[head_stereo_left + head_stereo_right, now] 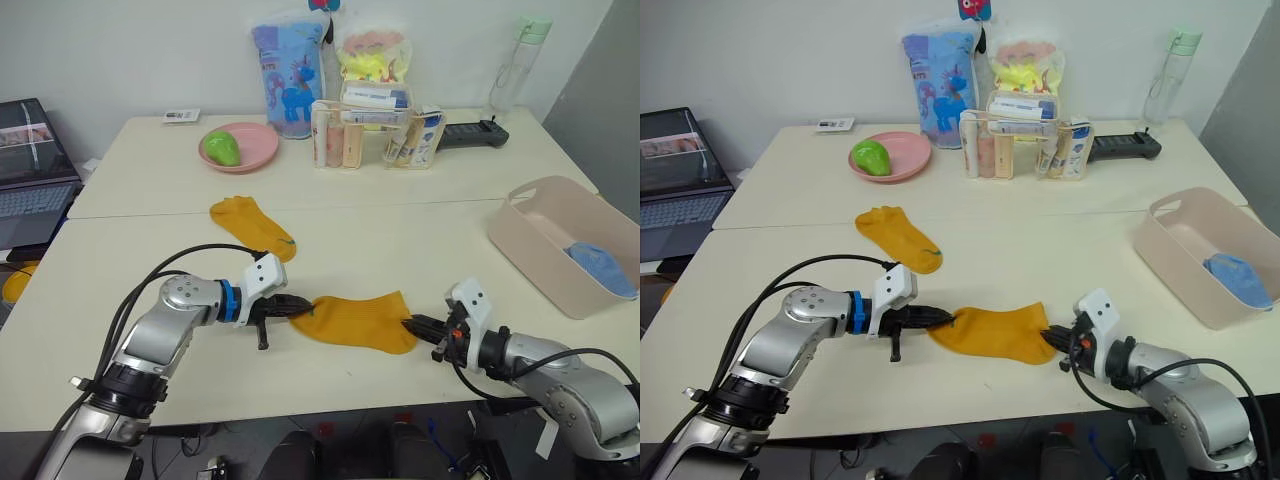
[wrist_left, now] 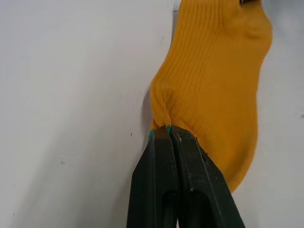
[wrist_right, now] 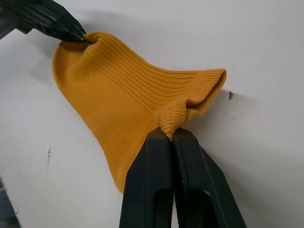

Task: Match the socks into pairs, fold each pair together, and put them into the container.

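A round pink plate [image 1: 246, 150] carrying a green fruit [image 1: 223, 147] is seen at eleven o'clock on the cream table [image 1: 150, 220]. At twelve o'clock a clear organizer [image 1: 375, 138] with bottles is flanked by a blue printed bag [image 1: 287, 80]. A water bottle [image 1: 516, 62] is placed at one o'clock; a laptop [image 1: 32, 170] at nine.

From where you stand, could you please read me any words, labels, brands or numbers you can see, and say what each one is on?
None can be read.
Blue pouch: cartoon print, lettering too small.
Boxes and tubes in the clear organizer: labels blurred.
Laptop screen: too small.
Small white card at the table's far edge: unreadable.
Socks and bin: no text.
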Controlling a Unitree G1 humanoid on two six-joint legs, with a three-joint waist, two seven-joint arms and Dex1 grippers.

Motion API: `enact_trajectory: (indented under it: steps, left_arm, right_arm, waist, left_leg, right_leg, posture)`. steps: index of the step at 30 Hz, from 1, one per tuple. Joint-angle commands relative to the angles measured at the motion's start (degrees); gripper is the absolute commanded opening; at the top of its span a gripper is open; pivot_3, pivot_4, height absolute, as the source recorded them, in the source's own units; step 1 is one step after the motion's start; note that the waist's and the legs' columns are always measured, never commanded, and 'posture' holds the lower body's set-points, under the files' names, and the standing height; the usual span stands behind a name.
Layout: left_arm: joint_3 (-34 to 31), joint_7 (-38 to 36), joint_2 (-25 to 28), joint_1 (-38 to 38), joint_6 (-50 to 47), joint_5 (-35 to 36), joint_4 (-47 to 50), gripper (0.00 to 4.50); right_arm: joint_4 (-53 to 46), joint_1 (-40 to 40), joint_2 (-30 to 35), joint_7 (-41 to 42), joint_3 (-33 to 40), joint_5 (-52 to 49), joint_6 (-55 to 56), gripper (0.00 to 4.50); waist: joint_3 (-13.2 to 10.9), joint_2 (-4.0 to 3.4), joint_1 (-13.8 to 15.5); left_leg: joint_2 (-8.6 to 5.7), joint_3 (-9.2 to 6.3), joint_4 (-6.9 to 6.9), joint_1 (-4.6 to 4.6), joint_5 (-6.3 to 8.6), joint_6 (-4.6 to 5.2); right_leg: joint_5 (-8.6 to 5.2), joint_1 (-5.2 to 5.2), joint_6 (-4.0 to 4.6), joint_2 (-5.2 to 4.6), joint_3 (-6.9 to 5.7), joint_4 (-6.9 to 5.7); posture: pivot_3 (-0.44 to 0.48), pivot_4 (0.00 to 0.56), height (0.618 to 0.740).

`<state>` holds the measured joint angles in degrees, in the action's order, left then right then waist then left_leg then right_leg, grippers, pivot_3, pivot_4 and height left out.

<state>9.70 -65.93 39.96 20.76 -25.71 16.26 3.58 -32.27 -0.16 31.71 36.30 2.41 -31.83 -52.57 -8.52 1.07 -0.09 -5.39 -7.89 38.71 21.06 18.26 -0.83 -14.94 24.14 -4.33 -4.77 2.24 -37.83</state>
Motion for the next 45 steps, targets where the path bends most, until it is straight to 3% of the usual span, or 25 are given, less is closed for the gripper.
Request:
enact_trajectory:
  steps: [1,5,15,21,22,25,30,33,35,39,42,45]
  left_arm:
    - [-2.91,-1.55,2.55,-0.54,-5.81,4.76,5.49,0.00]
    - [-3.01,-2.38,5.16,-2.04,-10.26,7.01,8.10,0.00]
    - [-0.05,5.50,0.04,-3.71,-4.51,0.36,3.36,0.00]
    - [0.26,5.66,-0.97,-3.68,-2.43,-0.75,3.24,0.00]
    - [0.39,5.24,-0.73,-3.88,-1.47,-1.11,3.21,0.00]
    - [-0.17,4.99,-0.76,-4.21,-0.70,-1.12,3.01,0.60]
    - [-2.79,5.15,-0.55,-3.05,2.24,-0.62,1.17,2.15]
    - [-3.35,4.95,0.47,-1.48,9.31,-3.00,-0.79,3.20]
    - [-5.29,4.16,0.11,0.79,9.59,-0.34,0.16,3.84]
    - [-5.47,0.23,0.65,1.59,8.70,3.37,3.30,3.84]
    - [-4.31,-1.54,0.31,-0.64,9.73,3.77,4.50,3.21]
    - [-2.10,-1.69,-0.49,-2.74,13.45,1.39,4.81,2.26]
  right_arm:
    - [-2.82,-0.12,1.15,1.93,3.91,-6.53,-2.68,0.01]
    - [-2.37,0.46,2.74,2.65,4.98,-9.84,-4.39,0.01]
    - [4.26,-1.80,3.24,1.56,1.07,-3.78,1.91,0.01]
    - [5.72,-1.01,4.39,2.82,0.50,-2.80,3.95,0.01]
    - [5.70,-0.77,4.01,2.45,0.69,-2.78,4.14,0.25]
    - [5.23,-0.31,3.30,2.02,1.50,-3.63,4.06,1.09]
    - [4.91,0.11,4.41,1.30,3.60,-2.50,5.43,2.80]
    - [4.47,-0.28,5.27,2.08,5.44,-3.72,5.89,3.93]
    - [3.51,-1.15,5.61,2.90,7.10,-6.05,5.26,3.95]
    - [2.03,-3.74,7.64,4.62,3.61,-3.33,7.97,3.95]
    - [2.18,-5.43,9.34,6.50,-3.58,3.63,14.02,3.30]
    - [4.32,-6.96,8.94,7.11,-8.49,9.18,19.86,2.24]
  waist:
    - [0.00,0.00,0.00]
    - [0.00,0.00,0.00]
    - [-0.01,0.02,0.19]
    - [-0.01,0.02,0.11]
    - [-0.01,0.02,0.11]
    - [-0.01,0.02,0.12]
    - [-0.01,0.02,0.12]
    - [-0.01,0.02,0.16]
    - [-0.02,0.04,0.20]
    - [-0.01,0.02,-0.01]
    - [0.00,0.00,-0.07]
    - [-0.01,0.02,-0.09]
  left_leg:
    - [0.01,-0.01,0.00,-0.01,0.00,0.00]
    - [0.01,0.00,0.00,-0.01,0.01,0.02]
    - [-0.01,0.01,0.00,-0.04,0.01,0.02]
    - [0.01,0.03,0.01,-0.04,0.01,0.02]
    - [0.01,0.03,0.00,-0.04,0.01,0.02]
    - [0.00,0.03,0.00,-0.04,0.01,0.02]
    - [0.00,0.03,0.00,-0.04,0.01,0.02]
    - [0.00,0.03,0.00,-0.04,0.01,0.02]
    - [0.00,0.01,0.01,-0.04,0.01,0.02]
    - [0.00,0.05,0.01,-0.03,0.01,0.02]
    - [0.02,0.07,-0.01,-0.06,0.01,0.02]
    - [0.05,0.06,-0.01,-0.05,0.01,0.02]
  right_leg:
    - [0.00,0.00,0.00,0.01,-0.01,0.00]
    - [0.00,-0.02,0.00,0.01,0.00,0.01]
    - [0.00,-0.06,0.00,-0.01,-0.01,0.03]
    - [0.00,-0.05,0.00,-0.01,0.01,0.01]
    - [0.00,-0.04,0.00,-0.01,0.01,0.01]
    - [0.00,-0.05,0.00,-0.01,0.02,0.02]
    - [0.00,-0.05,0.00,-0.01,0.01,0.02]
    - [0.00,-0.05,0.00,-0.01,0.00,0.03]
    - [0.00,-0.05,0.00,-0.01,-0.02,0.02]
    - [0.00,-0.05,0.00,-0.02,0.01,0.03]
    - [0.00,-0.04,-0.01,0.00,0.02,0.03]
    - [0.00,-0.03,-0.01,0.02,0.01,0.03]
  posture:
    - [0.000,0.150,0.740]
    - [0.000,0.150,0.740]
    - [0.000,0.150,0.740]
    - [0.000,0.150,0.740]
    - [0.000,0.150,0.740]
    - [0.000,0.150,0.740]
    - [0.000,0.150,0.740]
    - [0.000,0.150,0.740]
    - [0.000,0.150,0.740]
    - [0.000,0.150,0.740]
    - [0.000,0.150,0.740]
    - [0.000,0.150,0.740]
